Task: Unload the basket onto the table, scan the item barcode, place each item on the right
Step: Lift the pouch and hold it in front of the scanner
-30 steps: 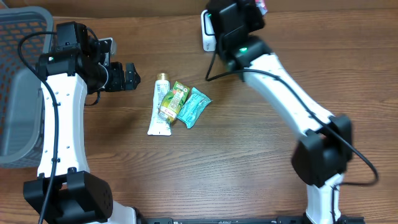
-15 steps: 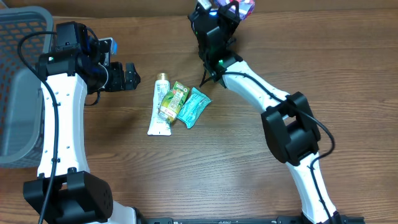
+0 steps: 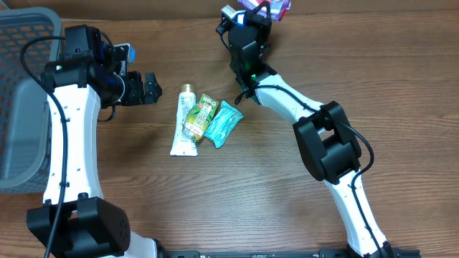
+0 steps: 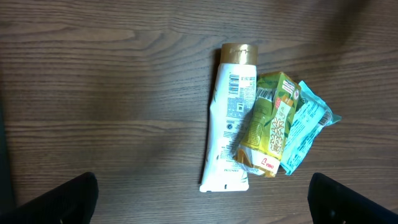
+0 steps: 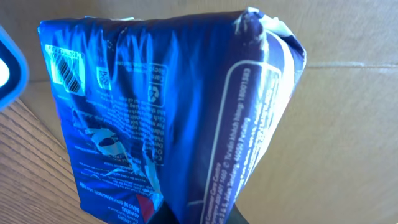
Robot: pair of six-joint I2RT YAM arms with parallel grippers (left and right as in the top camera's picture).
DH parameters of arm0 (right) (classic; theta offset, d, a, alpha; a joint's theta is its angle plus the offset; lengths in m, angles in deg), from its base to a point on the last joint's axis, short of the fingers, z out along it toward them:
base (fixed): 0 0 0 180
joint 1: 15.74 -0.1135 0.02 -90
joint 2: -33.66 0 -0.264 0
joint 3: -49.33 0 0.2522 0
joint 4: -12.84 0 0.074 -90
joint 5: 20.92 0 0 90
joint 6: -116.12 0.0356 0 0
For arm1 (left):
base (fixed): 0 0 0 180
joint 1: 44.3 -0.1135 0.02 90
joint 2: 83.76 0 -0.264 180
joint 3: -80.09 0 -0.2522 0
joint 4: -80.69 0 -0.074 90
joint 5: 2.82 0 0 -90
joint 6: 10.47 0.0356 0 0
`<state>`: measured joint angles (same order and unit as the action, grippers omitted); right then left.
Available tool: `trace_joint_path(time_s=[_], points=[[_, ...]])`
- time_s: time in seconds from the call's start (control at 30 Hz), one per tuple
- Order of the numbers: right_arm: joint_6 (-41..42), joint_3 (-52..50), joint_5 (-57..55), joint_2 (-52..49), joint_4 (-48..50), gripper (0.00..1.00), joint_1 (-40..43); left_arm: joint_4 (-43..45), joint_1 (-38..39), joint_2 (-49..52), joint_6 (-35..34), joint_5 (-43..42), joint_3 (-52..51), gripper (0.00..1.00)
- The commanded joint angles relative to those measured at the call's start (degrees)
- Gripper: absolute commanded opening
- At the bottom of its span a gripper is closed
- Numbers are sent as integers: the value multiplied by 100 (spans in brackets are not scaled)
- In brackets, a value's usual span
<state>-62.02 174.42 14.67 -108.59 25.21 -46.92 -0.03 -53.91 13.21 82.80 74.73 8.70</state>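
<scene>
Right gripper (image 3: 259,13) is clamped almost fully closed on the blue packet (image 5: 168,124), pinching its lower edge. The jaws show only as a dark sliver at the bottom of the right wrist view. The packet stands up out of the grip, crinkled, printed face toward the wrist camera. Its barcode (image 5: 65,68) sits in the upper-left corner, well above the pinch. Just left of the packet a blue-rimmed white object (image 5: 6,68) pokes into the wrist view. It is probably the scanner, but too little of it shows to be sure. In the overhead view this gripper is at the far edge of the table (image 3: 215,201), with the packet partly cut off by the top of the picture. Nearer the robot and to the left of it, three items lie bunched on the wood. A white tube (image 4: 229,124) with a gold cap has a green packet (image 4: 270,121) overlapping its right side. A teal packet (image 4: 305,134) touches the green one on the side away from the tube. Left gripper (image 3: 150,87) is spread wide with nothing in it, just left of the bunch. Its fingertips (image 4: 56,199) sit in the bottom corners of the left wrist view. A grey basket (image 3: 29,43) is further left, past the left arm.
</scene>
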Motion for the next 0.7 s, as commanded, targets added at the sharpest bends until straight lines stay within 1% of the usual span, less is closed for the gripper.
trace_joint_path(time_s=[0.0, 0.13, 0.27, 0.67], points=[[-22, 136, -103, -83, 76, 4, 11, 13, -11, -184, -70, -50, -9, 100], [33, 26, -289, -83, 72, 4, 7, 15, -11, -184, -70, -50, -9, 99], [293, -2, -400, -83, 22, 4, -26, 15, -11, -184, -72, -50, -9, 99], [286, -2, -479, -83, 15, 4, -175, 15, -11, -184, -70, -50, -9, 99]])
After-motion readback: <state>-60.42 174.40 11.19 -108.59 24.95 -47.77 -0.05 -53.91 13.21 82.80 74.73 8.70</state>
